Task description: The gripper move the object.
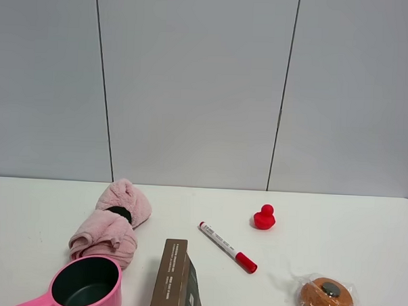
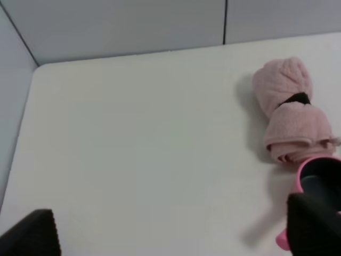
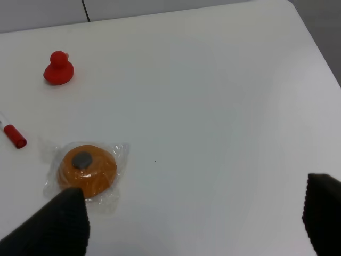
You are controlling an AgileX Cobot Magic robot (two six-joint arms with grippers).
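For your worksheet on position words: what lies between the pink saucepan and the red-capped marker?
A brown box stands between the saucepan and the marker, seen in the high view.

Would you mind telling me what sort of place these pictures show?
Probably a lab test bench rather than a kitchen: a bare white table before plain grey wall panels, with unrelated props laid out, such as a pink saucepan, a red toy duck and a marker.

Bright even light, soft faint shadows; wrist views slightly blurred.
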